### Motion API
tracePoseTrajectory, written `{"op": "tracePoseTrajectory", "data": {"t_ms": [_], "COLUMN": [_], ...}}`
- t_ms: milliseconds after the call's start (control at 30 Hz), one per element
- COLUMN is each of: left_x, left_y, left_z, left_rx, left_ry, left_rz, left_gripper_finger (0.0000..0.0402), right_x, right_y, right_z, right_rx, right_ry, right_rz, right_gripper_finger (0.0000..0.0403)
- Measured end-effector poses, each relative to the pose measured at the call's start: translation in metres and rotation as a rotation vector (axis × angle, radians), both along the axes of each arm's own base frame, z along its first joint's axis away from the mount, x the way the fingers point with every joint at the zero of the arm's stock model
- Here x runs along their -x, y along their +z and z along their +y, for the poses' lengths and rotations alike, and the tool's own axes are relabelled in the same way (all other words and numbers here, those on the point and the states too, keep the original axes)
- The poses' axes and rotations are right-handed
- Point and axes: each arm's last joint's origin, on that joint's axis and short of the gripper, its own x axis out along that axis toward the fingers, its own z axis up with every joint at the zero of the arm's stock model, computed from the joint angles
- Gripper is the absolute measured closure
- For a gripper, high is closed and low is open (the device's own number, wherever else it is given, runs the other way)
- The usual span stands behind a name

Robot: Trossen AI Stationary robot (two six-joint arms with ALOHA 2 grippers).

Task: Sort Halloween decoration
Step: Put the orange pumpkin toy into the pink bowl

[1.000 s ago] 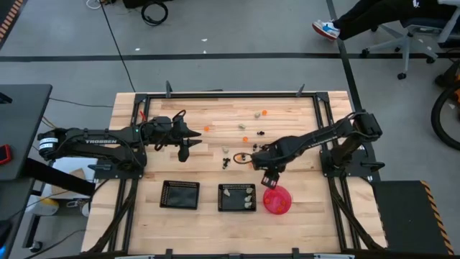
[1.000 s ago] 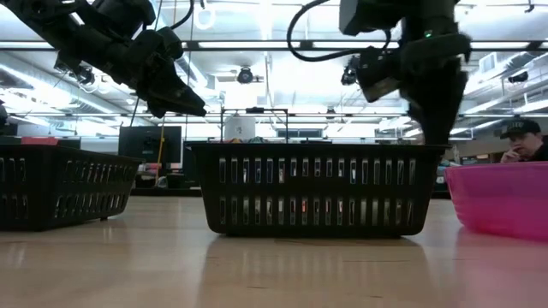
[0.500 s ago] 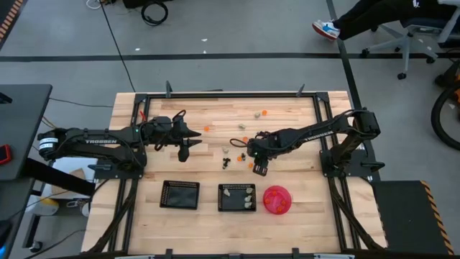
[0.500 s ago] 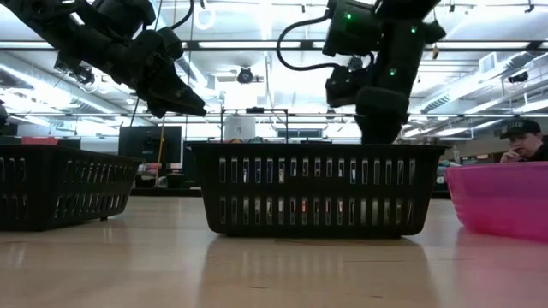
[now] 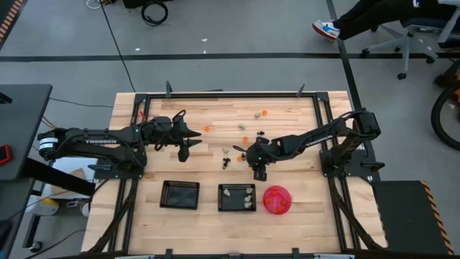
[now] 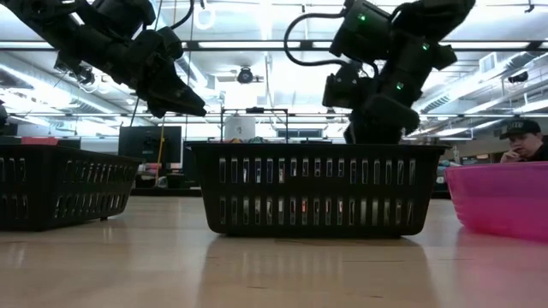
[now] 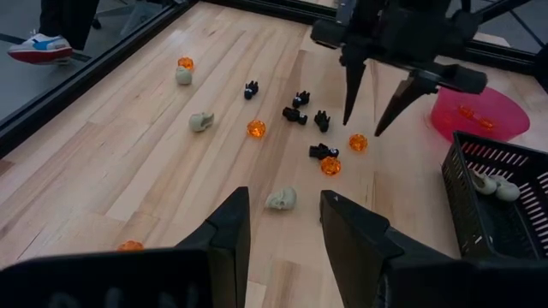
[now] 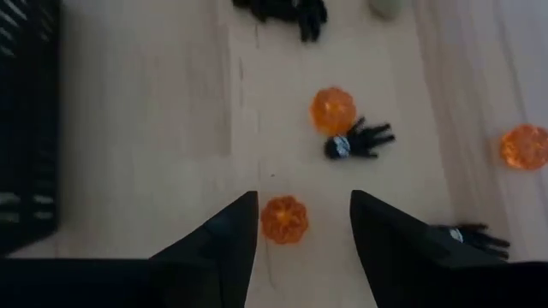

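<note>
The Halloween decoration is small orange, black and pale trinkets scattered mid-table point(image 5: 243, 140). My right gripper point(image 5: 259, 173) is open over them, fingers pointing down. In its wrist view an orange pumpkin point(image 8: 283, 219) sits between the fingers point(image 8: 301, 205), with another pumpkin point(image 8: 332, 109) and a black spider point(image 8: 360, 141) just beyond. The left wrist view shows the right gripper point(image 7: 362, 127) above that pumpkin point(image 7: 357, 142). My left gripper point(image 5: 183, 152) waits, open, left of the pile, a pale skull point(image 7: 281, 199) lying ahead of its fingers.
Along the near edge stand a black mesh tray point(image 5: 180, 194), a second tray point(image 5: 237, 197) holding pale trinkets, and a round pink bowl point(image 5: 277, 200) with orange pieces. More trinkets lie toward the far edge point(image 5: 259, 113). A seated person shows beyond the table point(image 6: 521, 137).
My right gripper has moved from beside the pink bowl toward the table's left and far side, then lowered over the scattered trinkets. It now stands low behind the middle tray in the low view.
</note>
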Motion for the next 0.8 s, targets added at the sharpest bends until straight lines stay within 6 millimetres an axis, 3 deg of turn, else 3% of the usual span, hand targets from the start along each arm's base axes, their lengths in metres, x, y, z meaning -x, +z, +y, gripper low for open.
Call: {"op": "tracePoseTrajectory", "data": {"t_ms": [800], "left_x": [0.000], "left_y": [0.000], "left_z": [0.000], "left_rx": [-0.004], "left_ry": [-0.002], "left_rz": [0.001], "left_gripper_finger": [0.0285], "right_x": [0.022], "right_y": [-0.035], "right_z": [0.005], "right_rx": [0.025], "right_ry": [0.024], "right_rz": [-0.129], "right_gripper_finger": [0.0205]}}
